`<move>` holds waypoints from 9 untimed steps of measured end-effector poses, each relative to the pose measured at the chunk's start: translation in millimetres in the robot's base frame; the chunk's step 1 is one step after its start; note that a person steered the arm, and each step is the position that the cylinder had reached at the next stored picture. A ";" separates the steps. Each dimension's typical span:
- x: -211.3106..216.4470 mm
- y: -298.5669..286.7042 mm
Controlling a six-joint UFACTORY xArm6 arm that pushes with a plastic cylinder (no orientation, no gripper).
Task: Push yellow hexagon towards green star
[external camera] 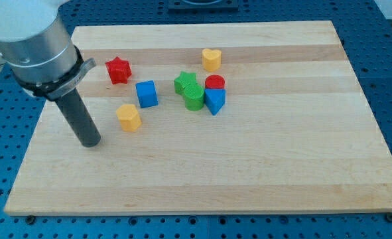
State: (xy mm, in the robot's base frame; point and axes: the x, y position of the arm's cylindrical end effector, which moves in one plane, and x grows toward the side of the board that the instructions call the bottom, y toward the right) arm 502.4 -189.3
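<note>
The push looks barely begun: the small yellow hexagon block [128,117] sits on the pale wooden board [249,172] toward the view's left, well apart from the green star block [185,82], with the blue cube [146,93] lying near the straight path between them. My tip [91,143], the end of a plain dark rod with no pincer to spread or press together, rests just left of and slightly below the hexagon, not touching it. The star is crowded by a green cylinder [194,97], a blue triangular block [215,101] and a red cylinder [215,82]. Open board lies below; edges are far.
</note>
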 end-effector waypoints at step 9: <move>-62.0 121.4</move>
State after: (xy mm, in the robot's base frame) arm 440.5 -67.8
